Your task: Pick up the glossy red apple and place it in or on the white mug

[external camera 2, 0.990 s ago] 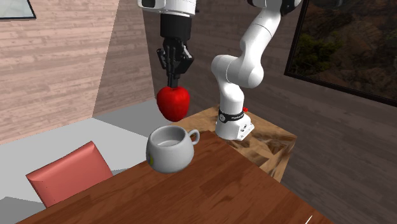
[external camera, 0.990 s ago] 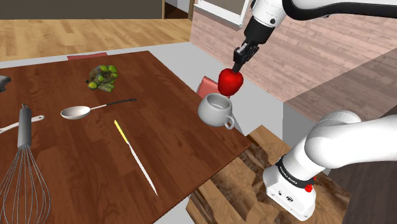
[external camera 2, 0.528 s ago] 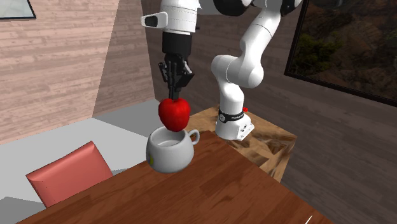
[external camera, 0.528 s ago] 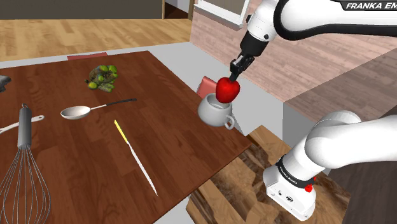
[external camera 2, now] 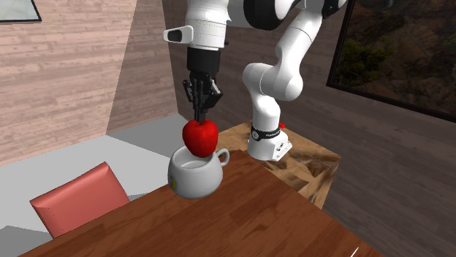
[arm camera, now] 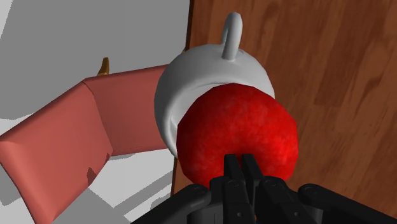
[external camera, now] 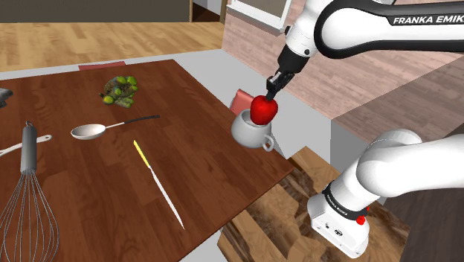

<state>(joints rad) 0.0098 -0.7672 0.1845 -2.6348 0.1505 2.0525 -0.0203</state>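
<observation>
The black gripper pinches the red apple by its top, right at the mouth of the white mug. I'd want it settled squarely on the rim before the grip lets go, lest it roll off.

"FRANKA EMIK" – white capitals, cut off at the shoulder view's right edge – on the arm

Descent over one second. The hand has come down, carrying the red apple clasped at its fingertips. Earlier the apple hung clear above the white mug, which lies directly below the hand. Now its underside sits at the mug's mouth, apparently touching the rim. The forearm has swung lower in the shoulder view.
</observation>
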